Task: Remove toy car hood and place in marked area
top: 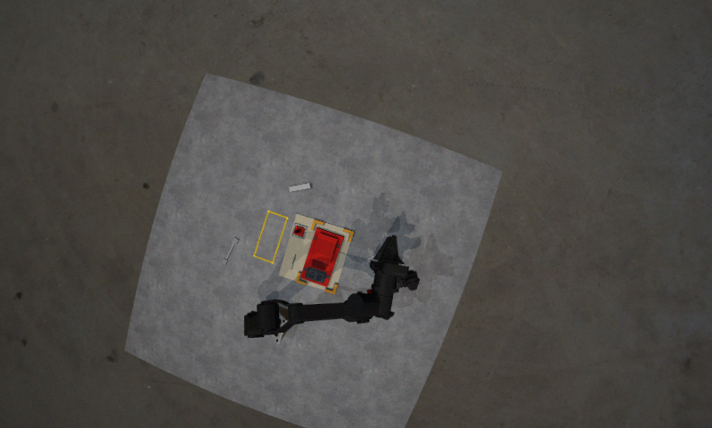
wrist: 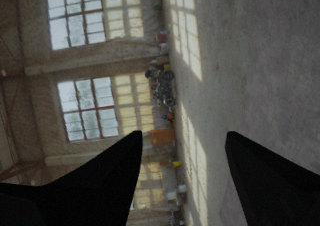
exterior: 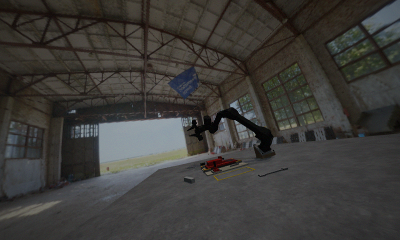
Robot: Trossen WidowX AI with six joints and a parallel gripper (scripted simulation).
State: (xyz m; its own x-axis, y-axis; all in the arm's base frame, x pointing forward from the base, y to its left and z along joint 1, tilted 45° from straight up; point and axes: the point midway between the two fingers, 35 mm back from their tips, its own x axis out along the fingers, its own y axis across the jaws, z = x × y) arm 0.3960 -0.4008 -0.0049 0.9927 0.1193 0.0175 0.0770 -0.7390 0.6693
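The red toy car point(top: 324, 254) point(exterior: 214, 162) sits on a beige board point(top: 291, 253). I cannot clearly tell the hood apart from the rest of the red body. The marked area is a yellow outline point(top: 260, 234) point(exterior: 237, 174) on the table beside the board, with nothing inside it. My gripper point(top: 392, 238) point(exterior: 188, 133) point(wrist: 184, 139) is open and empty, high above the table and off to the side of the car. Its fingers point level, and the wrist view shows only the hall and floor between them.
A pale block point(top: 299, 186) point(exterior: 188, 179) lies near one end of the board. A thin grey bar-like tool point(top: 231, 250) point(exterior: 273, 172) lies beyond the outline. A small red part with a black top point(top: 298, 230) point(exterior: 216, 170) stands on the board beside the car.
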